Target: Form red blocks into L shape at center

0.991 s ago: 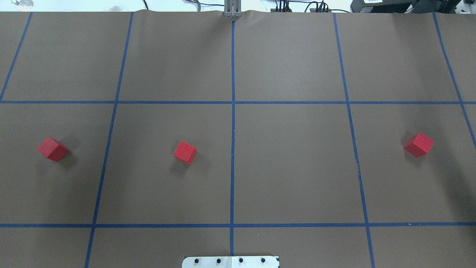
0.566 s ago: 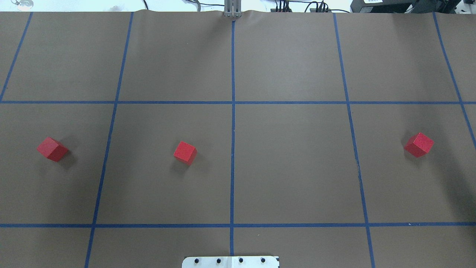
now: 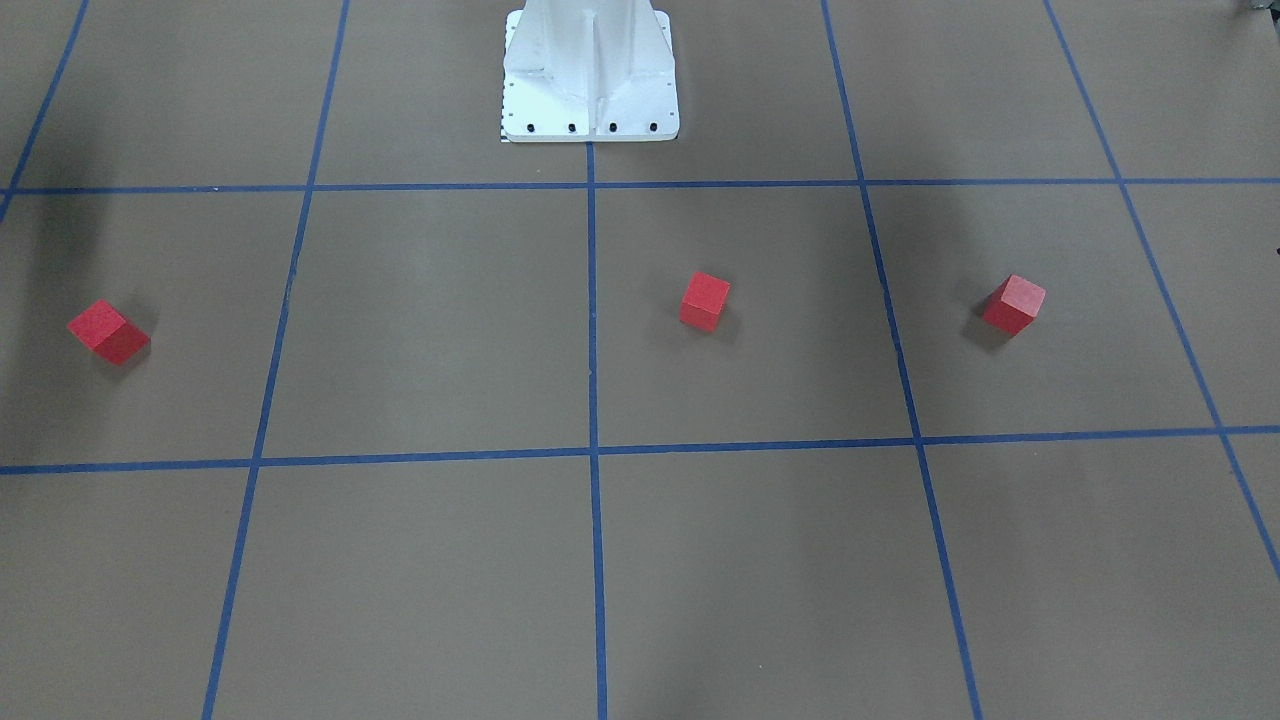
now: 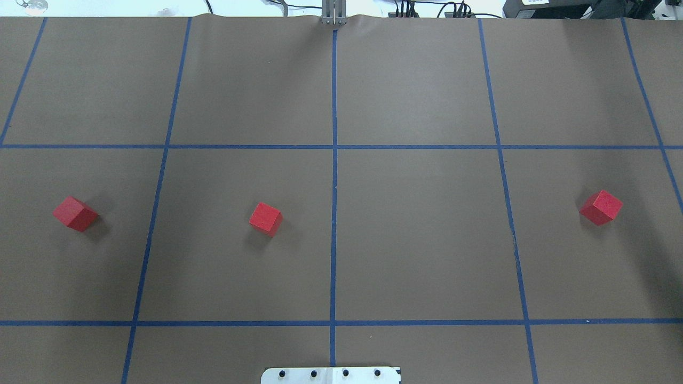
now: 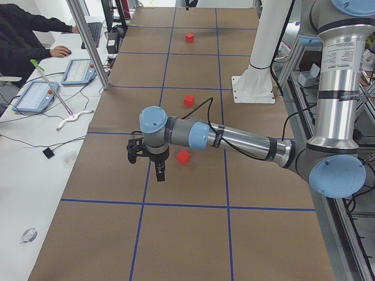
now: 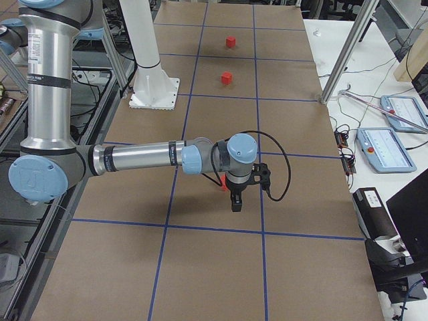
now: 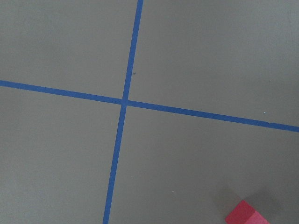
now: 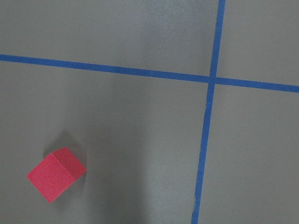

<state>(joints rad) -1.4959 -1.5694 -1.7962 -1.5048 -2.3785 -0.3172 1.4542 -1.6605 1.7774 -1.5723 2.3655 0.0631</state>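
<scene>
Three red blocks lie apart on the brown surface: a left one (image 4: 75, 213), a middle one (image 4: 265, 218) just left of the center tape line (image 4: 334, 213), and a right one (image 4: 601, 207). In the front view they are the right-hand block (image 3: 1013, 305), the middle block (image 3: 704, 301) and the left-hand block (image 3: 108, 331). My left gripper (image 5: 159, 171) hangs above the table beside the left block (image 5: 183, 157). My right gripper (image 6: 235, 199) hangs by the right block (image 6: 223, 183), partly hiding it. I cannot tell whether either is open. The wrist views show a block corner (image 7: 246, 214) and a whole block (image 8: 56, 173).
The robot's white base plate (image 4: 331, 375) sits at the near table edge on the center line. A side table with tablets (image 5: 35, 93) and an operator (image 5: 23, 32) runs along the far side, behind metal posts (image 5: 88, 41).
</scene>
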